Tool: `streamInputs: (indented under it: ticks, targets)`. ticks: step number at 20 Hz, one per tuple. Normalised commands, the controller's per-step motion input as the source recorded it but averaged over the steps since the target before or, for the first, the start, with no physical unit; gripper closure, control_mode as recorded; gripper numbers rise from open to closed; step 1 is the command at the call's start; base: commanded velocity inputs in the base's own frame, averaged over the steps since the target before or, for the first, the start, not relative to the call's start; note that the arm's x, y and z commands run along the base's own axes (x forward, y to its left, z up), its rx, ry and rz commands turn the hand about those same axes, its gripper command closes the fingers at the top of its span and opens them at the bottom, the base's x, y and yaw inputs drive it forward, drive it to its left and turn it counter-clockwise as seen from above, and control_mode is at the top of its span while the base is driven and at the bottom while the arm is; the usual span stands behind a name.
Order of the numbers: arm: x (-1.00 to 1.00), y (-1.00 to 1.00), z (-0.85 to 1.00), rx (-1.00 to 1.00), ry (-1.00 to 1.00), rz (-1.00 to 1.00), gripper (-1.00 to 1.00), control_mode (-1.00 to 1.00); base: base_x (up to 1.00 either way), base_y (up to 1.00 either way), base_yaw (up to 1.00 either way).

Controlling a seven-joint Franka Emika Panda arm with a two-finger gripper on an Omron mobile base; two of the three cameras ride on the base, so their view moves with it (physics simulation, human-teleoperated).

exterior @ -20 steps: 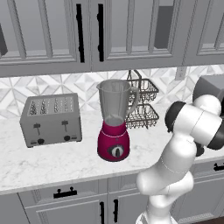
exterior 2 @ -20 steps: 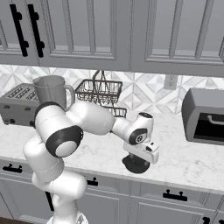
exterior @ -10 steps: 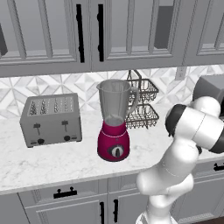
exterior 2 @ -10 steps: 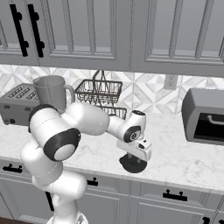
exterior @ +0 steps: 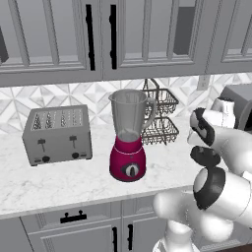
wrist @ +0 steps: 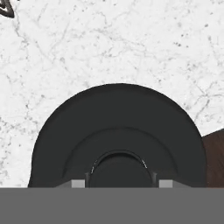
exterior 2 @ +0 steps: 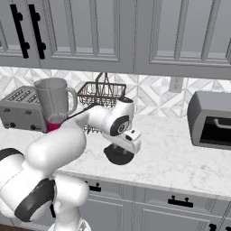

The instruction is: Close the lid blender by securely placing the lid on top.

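Above the marble counter (exterior 2: 180, 155), the hand (exterior 2: 121, 150) grips the lid (wrist: 118, 140) directly beneath it.

No readable text, brand, number or sign anywhere (appliances and cabinets carry none).

Three camera views of one kitchen. The left base view looks forward and down from behind the arm's left side, at middle distance, over the marble desk (exterior: 74, 182) toward the toaster (exterior: 58, 134), blender (exterior: 129, 135) and wire basket (exterior: 160, 118). The right base view looks from behind the arm's right side, showing the same desk (exterior 2: 180, 153), toaster (exterior 2: 20, 108), blender (exterior 2: 55, 103) and basket (exterior 2: 103, 94), plus a toaster oven (exterior 2: 210, 119) farther right. The hand view points straight down past the jaws, very close, onto the dark round lid (wrist: 118, 135) held above the desk (wrist: 109, 43).
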Motion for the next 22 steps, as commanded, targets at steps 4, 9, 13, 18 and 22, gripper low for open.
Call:
streamInputs:
  ticks: [4, 9, 13, 18, 22]
  targets:
    - [-0.51, 1.00, 1.00, -0.05, -0.25, 0.00, 1.00, -1.00, 0.00, 0.00, 0.00]
    - [-0.29, 0.97, 1.00, -0.02, -0.23, 0.00, 1.00, -1.00, 0.00, 0.00, 0.00]
    - [-0.26, 0.73, 1.00, 0.00, -0.17, 0.00, 1.00, -1.00, 0.00, 0.00, 0.00]
    - [-0.49, 0.48, 1.00, -0.01, -0.23, 0.00, 1.00, -1.00, 0.00, 0.00, 0.00]
    - [-0.59, 0.50, 1.00, -0.04, -0.24, 0.03, 1.00, -1.00, 0.00, 0.00, 0.00]
